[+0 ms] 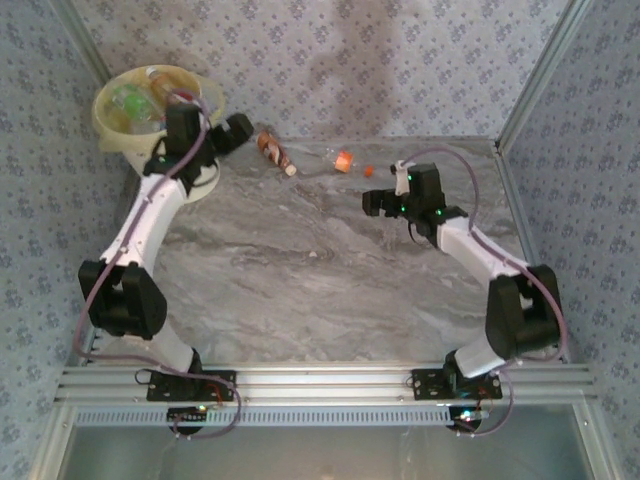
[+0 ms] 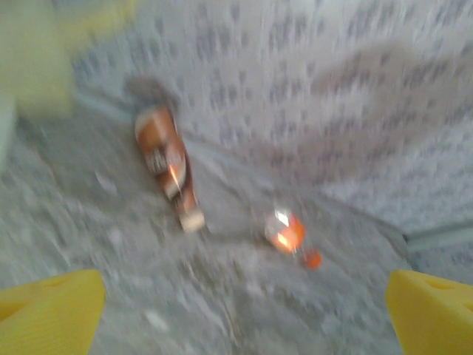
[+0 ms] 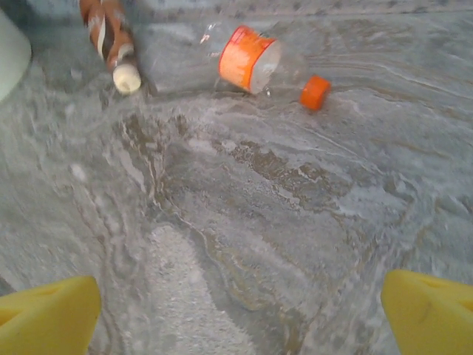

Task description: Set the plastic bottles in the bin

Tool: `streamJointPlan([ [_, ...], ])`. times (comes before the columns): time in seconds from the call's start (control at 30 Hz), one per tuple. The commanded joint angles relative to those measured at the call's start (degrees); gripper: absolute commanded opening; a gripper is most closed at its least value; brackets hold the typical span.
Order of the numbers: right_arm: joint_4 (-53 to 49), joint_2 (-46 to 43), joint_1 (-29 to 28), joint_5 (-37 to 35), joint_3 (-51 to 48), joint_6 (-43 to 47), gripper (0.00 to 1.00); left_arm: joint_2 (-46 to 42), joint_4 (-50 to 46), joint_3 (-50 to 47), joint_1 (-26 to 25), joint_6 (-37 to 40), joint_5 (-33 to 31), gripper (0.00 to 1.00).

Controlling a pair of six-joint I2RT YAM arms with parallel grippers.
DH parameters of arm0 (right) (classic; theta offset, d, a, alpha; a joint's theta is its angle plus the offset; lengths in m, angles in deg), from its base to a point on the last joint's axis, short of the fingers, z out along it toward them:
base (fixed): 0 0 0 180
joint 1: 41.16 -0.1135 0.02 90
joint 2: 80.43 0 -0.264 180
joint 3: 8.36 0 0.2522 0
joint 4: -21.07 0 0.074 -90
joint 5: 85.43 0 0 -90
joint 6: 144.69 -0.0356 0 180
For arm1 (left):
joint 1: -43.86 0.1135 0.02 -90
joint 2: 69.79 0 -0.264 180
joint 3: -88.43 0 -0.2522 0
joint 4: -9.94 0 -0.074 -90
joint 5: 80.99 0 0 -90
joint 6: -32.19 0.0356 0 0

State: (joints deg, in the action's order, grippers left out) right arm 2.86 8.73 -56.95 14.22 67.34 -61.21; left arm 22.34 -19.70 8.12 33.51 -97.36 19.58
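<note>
Jaws on both arms stand spread wide with nothing between them, as far as my screens show. The left gripper [image 1: 236, 131] hangs just beside the right rim of the bin [image 1: 104, 122]. Its yellow fingertips [image 2: 48, 314] sit in the bottom corners of a smeared wrist view. The right gripper [image 1: 377, 201] hovers over the right half of the grey marbled table [image 1: 300, 280], and its yellow pads [image 3: 429, 310] are just as far apart in its own wrist view. Between the two grippers, near the back wall, I see two plastic bottles lying on their sides on the table, outside the bin. The brown bottle [image 1: 272, 150] has a cream cap and lies close to the left gripper. The clear bottle [image 1: 335, 160] has an orange label and lies nearer the right gripper, with an orange cap [image 3: 315, 92] at its right end. I cannot tell whether that cap is screwed on. The bin stands in the back left corner, pale cream-yellow, and holds several bottles, among them one with a green label [image 1: 130, 100].
</note>
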Motion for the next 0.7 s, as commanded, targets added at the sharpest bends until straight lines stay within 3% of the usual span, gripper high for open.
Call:
streamJointPlan([
  [0.0, -8.8, 7.9, 2.0, 8.1, 10.8, 15.1, 1.0, -4.3, 12.5, -9.1, -2.5, -8.1, 3.5, 0.98],
  [0.3, -12.1, 32.9, 3.2, 10.6, 37.5, 22.0, 0.98, -3.8, 11.0, -19.0, -5.0, -9.4, 7.4, 0.98],
  [0.67, -17.0, 58.0, 3.7, 10.0, 68.9, 24.3, 0.97, -0.7, 8.8, -18.5, -4.3, -6.9, 8.1, 0.98],
])
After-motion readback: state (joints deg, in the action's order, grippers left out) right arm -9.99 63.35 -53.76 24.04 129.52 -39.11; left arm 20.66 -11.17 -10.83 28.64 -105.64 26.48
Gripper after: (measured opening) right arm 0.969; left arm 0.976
